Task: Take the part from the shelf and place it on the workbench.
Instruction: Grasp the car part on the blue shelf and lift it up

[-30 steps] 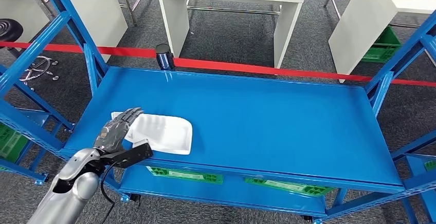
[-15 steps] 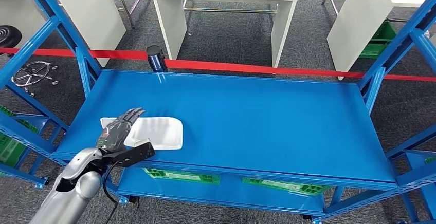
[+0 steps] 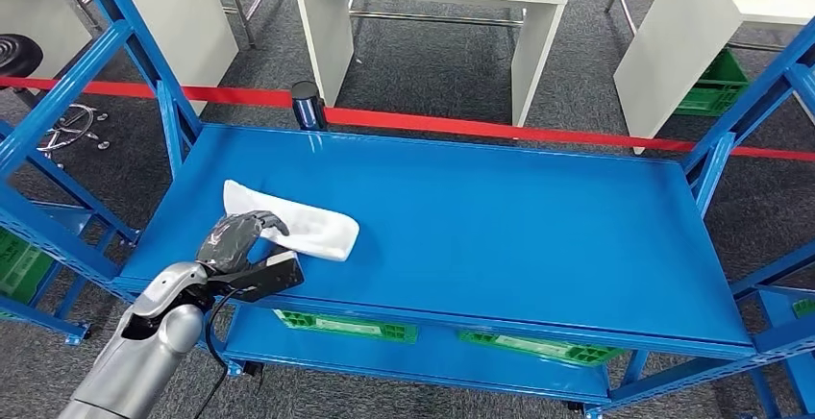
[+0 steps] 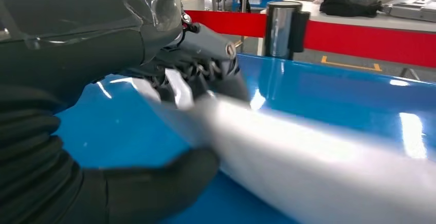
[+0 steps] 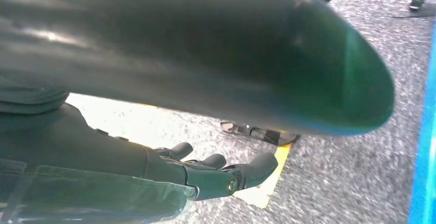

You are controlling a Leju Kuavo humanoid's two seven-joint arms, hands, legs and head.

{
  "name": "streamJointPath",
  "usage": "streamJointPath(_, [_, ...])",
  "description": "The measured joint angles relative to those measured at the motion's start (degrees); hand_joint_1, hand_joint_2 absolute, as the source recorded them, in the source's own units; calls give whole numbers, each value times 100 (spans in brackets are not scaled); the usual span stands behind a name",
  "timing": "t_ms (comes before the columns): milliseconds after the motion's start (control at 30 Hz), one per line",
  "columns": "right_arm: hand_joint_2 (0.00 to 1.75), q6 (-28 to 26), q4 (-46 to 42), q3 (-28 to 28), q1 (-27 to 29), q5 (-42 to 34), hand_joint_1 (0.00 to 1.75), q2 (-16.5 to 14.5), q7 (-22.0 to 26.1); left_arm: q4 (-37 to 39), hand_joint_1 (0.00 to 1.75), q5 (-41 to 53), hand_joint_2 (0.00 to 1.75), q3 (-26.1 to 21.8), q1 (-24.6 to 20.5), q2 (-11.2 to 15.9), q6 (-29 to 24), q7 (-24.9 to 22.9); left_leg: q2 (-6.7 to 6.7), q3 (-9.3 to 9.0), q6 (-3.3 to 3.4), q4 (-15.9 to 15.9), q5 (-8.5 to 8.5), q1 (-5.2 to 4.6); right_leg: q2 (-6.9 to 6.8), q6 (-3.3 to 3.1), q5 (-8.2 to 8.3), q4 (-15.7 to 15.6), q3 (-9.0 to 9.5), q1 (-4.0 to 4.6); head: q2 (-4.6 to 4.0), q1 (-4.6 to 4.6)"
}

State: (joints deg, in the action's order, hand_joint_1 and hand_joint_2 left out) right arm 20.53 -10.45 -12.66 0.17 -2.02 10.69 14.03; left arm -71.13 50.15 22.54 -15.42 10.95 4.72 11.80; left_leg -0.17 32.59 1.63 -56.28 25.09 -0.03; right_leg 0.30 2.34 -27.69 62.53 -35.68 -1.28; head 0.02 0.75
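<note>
**Left hand gripping the white part at the shelf's near-left corner**

Your left hand [image 3: 240,236] is closed around the white part [image 3: 293,222], a flat white tray-like piece, on the blue shelf [image 3: 500,217]. From the head view, the hand sits at the part's seven o'clock end, fingers [image 3: 269,220] curled over its top edge, and the part runs away from the hand toward three o'clock. The part looks tilted, its near edge raised in the grip; you cannot tell whether its far end touches the shelf top.

In the left wrist view, the thumb [image 4: 169,175] lies under the part [image 4: 319,157] and the dark fingers [image 4: 200,72] come down over it, so the part is pinched between them. The part is blurred there.

On the shelf as you see it from the head, the part lies toward eight o'clock, near the front-left corner and well apart from the right half.

Your right hand [image 5: 216,175] hangs over the grey floor [image 5: 360,172] with nothing in it, fingers loosely bent and a little apart.

Beyond the shelf at twelve o'clock runs a red barrier belt [image 3: 538,131] from a dark post [image 3: 307,105], with a white workbench [image 3: 432,11] behind it.
</note>
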Motion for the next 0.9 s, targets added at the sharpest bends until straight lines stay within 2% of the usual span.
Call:
streamJointPath(33, [0,1,-2,0,-3,-4,0,7,3,15,175,-4,175,9,-17,0,1,7,-3,14,-28,-34,20,-12,0,-18,96,-302,150,-3,-1,1])
streamJointPath(67, [0,1,-3,0,-5,-5,0,9,5,26,175,-6,175,13,-34,0,0,12,-5,32,-55,-60,32,-24,2,-55,139,-454,222,0,-1,2])
streamJointPath(133, [0,3,-4,-1,2,-5,0,3,7,50,175,-9,175,23,-60,-1,-1,15,-9,59,-91,-88,41,-33,11,-140,156,-483,228,6,-1,4])
streamJointPath(200, [0,4,-4,-2,6,-5,0,-4,7,66,175,-9,175,31,-72,-3,-3,16,-7,109,-135,-174,106,-14,14,-192,165,-483,235,-11,0,9])
streamJointPath(267, [0,4,-4,-2,4,-5,0,-4,7,76,175,-9,175,36,-89,-3,-4,17,-1,336,-199,-653,379,12,16,-246,167,-490,247,-23,0,25])
streamJointPath(333, [0,4,-4,-2,6,-5,0,-3,7,92,175,-9,175,42,-96,-4,-4,18,3,721,-239,-1459,724,30,16,-273,162,-488,249,-10,0,34])
streamJointPath(367, [0,4,-4,-2,8,-5,0,-4,7,103,175,-9,175,45,-94,-4,-4,18,3,862,-242,-1734,794,33,16,-277,159,-487,250,-3,0,34])
streamJointPath(400, [0,4,-4,-2,9,-5,0,-4,7,111,175,-9,175,48,-93,-4,-4,18,3,909,-236,-1810,764,34,17,-278,158,-487,255,4,0,34])
streamJointPath(433, [0,4,-4,-2,7,-5,0,-4,7,117,175,-9,175,50,-97,-4,-4,19,3,821,-215,-1617,615,31,21,-279,157,-488,264,13,0,34])
streamJointPath(500, [0,4,-6,-2,4,-5,0,-7,7,121,175,-9,175,50,-118,-3,-4,20,3,414,-135,-805,241,11,31,-278,155,-492,286,30,0,33])
streamJointPath(533, [0,4,-8,-2,2,-5,0,-10,7,121,175,-9,175,49,-133,-4,-5,20,6,229,-96,-432,117,-7,34,-275,155,-492,286,44,0,31])
streamJointPath(567, [0,4,-9,-2,2,-5,0,-13,7,121,175,-9,175,49,-145,-3,-5,20,8,123,-69,-217,72,-25,34,-265,156,-494,280,52,0,32])
streamJointPath(633, [0,4,-11,-3,5,-5,0,-24,7,121,175,-9,175,48,-155,-1,-7,20,13,88,-46,-118,77,-52,32,-225,166,-510,270,58,0,32])
streamJointPath(700, [0,5,-11,-4,7,-4,0,-30,7,119,175,-9,175,50,-159,-4,-8,21,19,29,-1,-25,21,-25,24,-183,142,-478,248,54,-1,27])
streamJointPath(733, [0,6,-11,-5,5,-4,0,-27,7,118,175,-9,175,52,-165,-8,-9,21,23,-1,29,26,-14,-10,20,-183,71,-357,190,56,-1,22])
streamJointPath(767, [0,4,-11,-5,5,-6,0,-20,7,117,175,-9,175,56,-167,-13,-8,21,27,-26,52,69,-44,4,16,-196,-54,-107,71,55,-1,17])
streamJointPath(833, [0,-3,-11,-5,9,-13,0,-8,10,123,175,-9,175,68,-165,-21,-5,21,30,-13,72,75,-58,-2,15,-220,-376,669,-296,46,0,11])
streamJointPath(867, [0,-10,-11,-5,15,-16,0,-7,15,129,175,-9,175,75,-161,-24,-4,22,29,-6,72,72,-58,-2,14,-204,-480,998,-455,38,0,10])
streamJointPath(900, [0,-16,-11,-6,19,-19,0,-7,20,136,175,-9,175,82,-158,-27,-3,22,27,-2,70,68,-58,-1,13,-165,-499,1139,-525,25,0,10])
